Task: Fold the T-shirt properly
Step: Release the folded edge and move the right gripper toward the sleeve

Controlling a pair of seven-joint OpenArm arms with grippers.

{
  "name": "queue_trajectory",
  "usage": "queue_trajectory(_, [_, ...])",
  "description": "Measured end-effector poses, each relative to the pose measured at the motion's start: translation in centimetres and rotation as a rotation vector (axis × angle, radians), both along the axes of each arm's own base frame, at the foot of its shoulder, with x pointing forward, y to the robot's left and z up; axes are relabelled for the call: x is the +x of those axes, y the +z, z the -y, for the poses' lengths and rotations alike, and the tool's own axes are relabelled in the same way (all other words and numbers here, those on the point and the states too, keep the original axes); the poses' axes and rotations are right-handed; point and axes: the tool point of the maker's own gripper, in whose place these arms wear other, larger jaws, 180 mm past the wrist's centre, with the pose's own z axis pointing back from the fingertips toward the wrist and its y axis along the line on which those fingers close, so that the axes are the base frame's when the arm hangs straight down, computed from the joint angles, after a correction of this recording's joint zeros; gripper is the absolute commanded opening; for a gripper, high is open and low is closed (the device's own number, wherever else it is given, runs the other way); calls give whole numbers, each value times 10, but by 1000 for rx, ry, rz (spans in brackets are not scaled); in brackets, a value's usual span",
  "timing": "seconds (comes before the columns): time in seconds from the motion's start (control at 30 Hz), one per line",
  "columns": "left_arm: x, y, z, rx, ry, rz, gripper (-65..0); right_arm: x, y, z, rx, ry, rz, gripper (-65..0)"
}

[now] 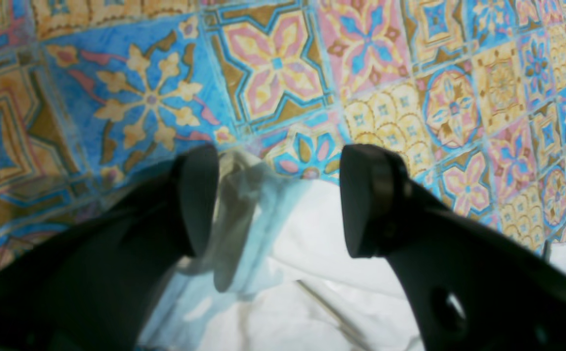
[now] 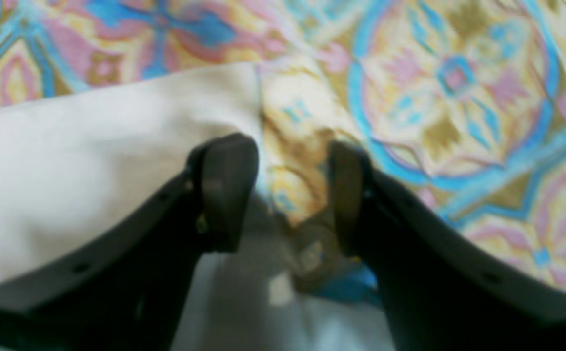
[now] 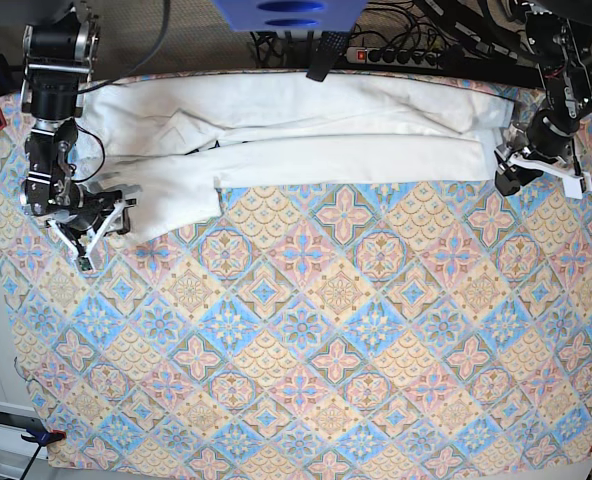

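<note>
**Now both grippers sit open at the ends of the shirt**

Up top in the base view, the shirt [image 3: 296, 135] lies stretched out long and flat on the cloth [image 3: 306, 340], from the upper left to the upper right of the frame. It looks folded over into a long white strip.

The left gripper [image 3: 521, 165] is at the upper right of the base view, right at the end of the shirt. In the left wrist view its jaws stand wide, and a bunched bit of the shirt [image 1: 263, 229] lies between them, close to one finger [image 1: 200, 200]. The jaws are not squeezed on it.

The right gripper [image 3: 101, 225] is at the left of the base view, by the lower corner of the shirt. In the right wrist view its jaws are apart too, at the shirt's edge [image 2: 92, 141], with one finger [image 2: 227, 190] over the white and the other over the cloth. That view is blurry
</note>
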Motion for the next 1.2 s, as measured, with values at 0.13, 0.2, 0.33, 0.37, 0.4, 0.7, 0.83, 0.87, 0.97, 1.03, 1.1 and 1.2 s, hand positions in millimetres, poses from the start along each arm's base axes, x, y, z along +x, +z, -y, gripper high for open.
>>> queue_trajectory(0.13, [0,0,0,-1,0,-1,-265,4,-2,-21,20,35,8,-370])
queue_trajectory(0.2, [0,0,0,0,0,0,-265,6,-3,-33,42,38,19,-371])
queue_trajectory(0.33, [0,0,0,1,0,-1,-265,8,-3,-48,78,52,31,-371])
queue_trajectory(0.37, [0,0,0,1,0,-1,-265,8,-3,-49,81,53,31,-372])
queue_trajectory(0.4, [0,0,0,1,0,-1,-265,8,-3,-49,83,52,32,-372])
queue_trajectory(0.7, [0,0,0,3,-1,-2,-265,7,-4,-46,78,49,24,-605])
queue_trajectory(0.83, [0,0,0,3,-1,-2,-265,5,-5,-44,78,42,10,-648])
queue_trajectory(0.87, [0,0,0,3,-1,-2,-265,3,-5,-44,75,43,-2,-648])
queue_trajectory(0.97, [0,0,0,3,-1,-2,-265,-1,-1,-41,59,45,-12,-648])
queue_trajectory(1.03, [-1,0,0,3,-1,-3,-265,-13,2,-34,60,21,-10,-648])
queue_trajectory(1.1, [0,0,-1,5,-1,-2,-265,-29,4,-22,29,5,-44,-648])
queue_trajectory(1.2, [-1,0,-1,6,-1,-4,-265,-34,21,-8,-30,39,-43,-648])
